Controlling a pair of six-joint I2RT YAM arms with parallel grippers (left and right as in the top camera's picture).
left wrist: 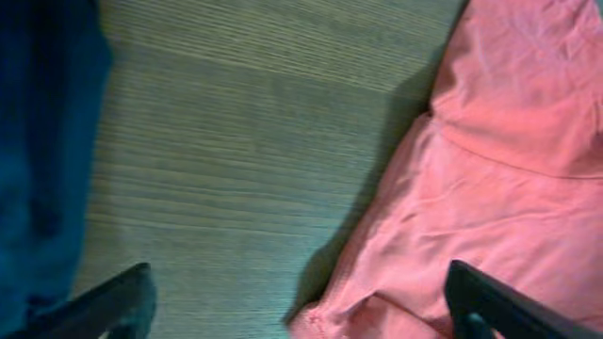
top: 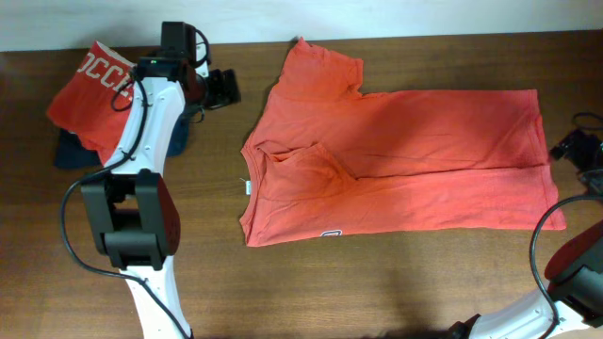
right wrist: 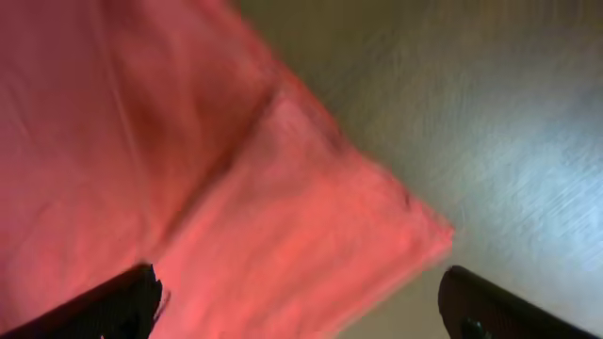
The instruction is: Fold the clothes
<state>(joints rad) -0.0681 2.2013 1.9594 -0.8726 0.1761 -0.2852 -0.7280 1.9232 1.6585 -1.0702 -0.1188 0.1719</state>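
The clothes, a coral-red T-shirt (top: 415, 160), lie spread across the middle and right of the wooden table, with one sleeve (top: 301, 174) folded in over the body. My left gripper (top: 224, 89) hovers off the shirt's upper left edge. In the left wrist view it (left wrist: 301, 315) stands open and empty, with bare wood and the shirt's edge (left wrist: 490, 188) below it. My right gripper (top: 575, 146) is at the shirt's right end. It (right wrist: 301, 311) is open above a corner of the shirt (right wrist: 311, 245) and holds nothing.
A folded coral garment with white lettering (top: 89, 89) rests on a dark navy folded garment (top: 68, 151) at the far left; only the navy one shows in the left wrist view (left wrist: 42, 141). The left arm's base (top: 132, 221) stands at front left. The table's back edge (top: 424, 36) runs behind the shirt.
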